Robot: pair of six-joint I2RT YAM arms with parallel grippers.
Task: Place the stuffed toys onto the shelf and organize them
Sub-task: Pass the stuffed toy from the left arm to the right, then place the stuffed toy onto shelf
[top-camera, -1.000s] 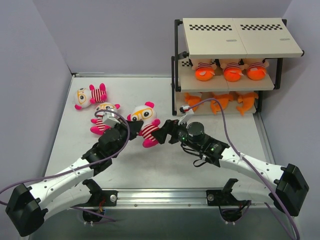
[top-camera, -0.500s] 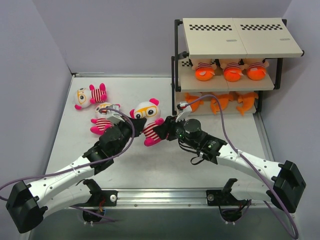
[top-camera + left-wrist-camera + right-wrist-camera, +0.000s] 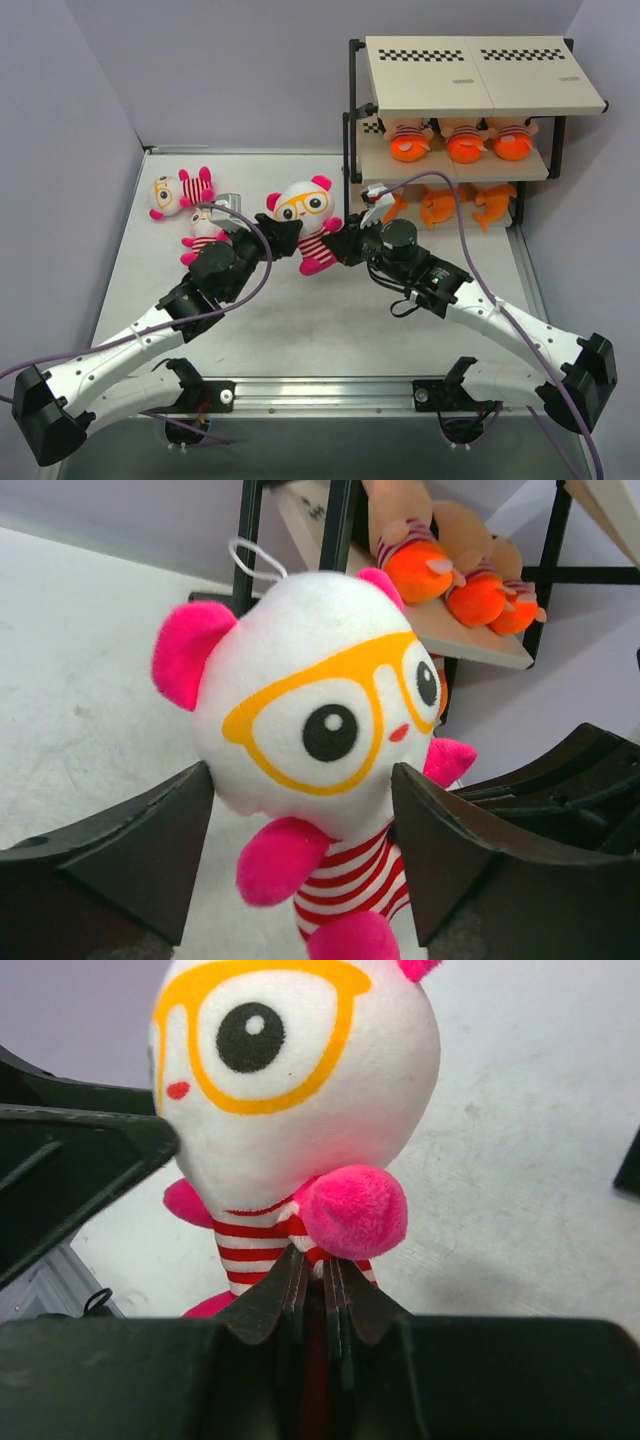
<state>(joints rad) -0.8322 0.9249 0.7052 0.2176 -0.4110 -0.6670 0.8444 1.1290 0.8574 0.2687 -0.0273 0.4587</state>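
A pink-limbed stuffed toy (image 3: pixel 303 212) with a white face and yellow glasses hangs above the table between both arms. My right gripper (image 3: pixel 315 1260) is shut on its red-striped body from the right (image 3: pixel 340 246). My left gripper (image 3: pixel 302 780) stands open, one finger on either side of the toy's head and body (image 3: pixel 320 710), apart from it. Two more pink stuffed toys lie at the back left: one (image 3: pixel 180 191) in full view, one (image 3: pixel 201 240) half hidden by my left arm. The shelf (image 3: pixel 480 80) at the back right holds three striped orange dolls (image 3: pixel 462 141) on its middle board and three orange sharks (image 3: pixel 441 205) on the bottom one.
Purple walls close in the table (image 3: pixel 300 320) at the left, back and right. A metal rail (image 3: pixel 320 392) runs along the near edge by the arm bases. Purple cables loop over both arms. The shelf's black posts (image 3: pixel 247 540) stand just behind the held toy.
The right gripper has shut on the toy's striped body and the left gripper has opened off it. The toy has risen and shifted toward the back right, nearer the shelf.
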